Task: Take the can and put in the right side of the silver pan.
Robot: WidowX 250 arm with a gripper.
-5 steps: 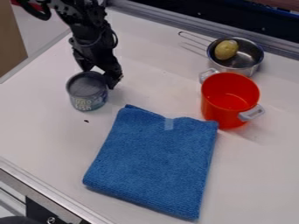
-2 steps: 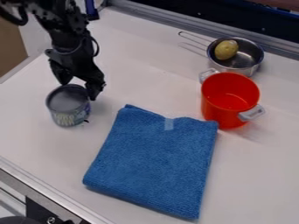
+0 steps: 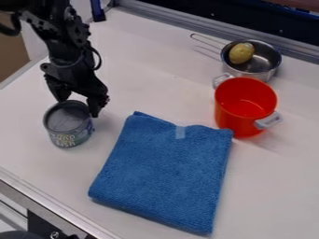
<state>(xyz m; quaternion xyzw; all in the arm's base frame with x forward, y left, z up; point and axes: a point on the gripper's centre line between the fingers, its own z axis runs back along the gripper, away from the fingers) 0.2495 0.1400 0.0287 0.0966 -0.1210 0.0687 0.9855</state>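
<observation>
The gripper (image 3: 79, 106) is at the left of the table, its two fingers spread apart against the can's back and right rim. The can (image 3: 67, 125), with a grey top and a patterned label, stands upright below the gripper at the left. At the upper right is the silver pan (image 3: 267, 56), its thin handle pointing to the upper left. A yellow, potato-like object (image 3: 241, 53) lies in the pan's left part.
An orange-red pot (image 3: 246, 105) with grey handles stands just in front of the silver pan. A folded blue cloth (image 3: 165, 172) lies in the middle foreground. A metal rail runs along the table's back edge.
Gripper and can have moved together toward the lower left, away from the pan. The cloth, pot, pan and yellow object have stayed in place.
</observation>
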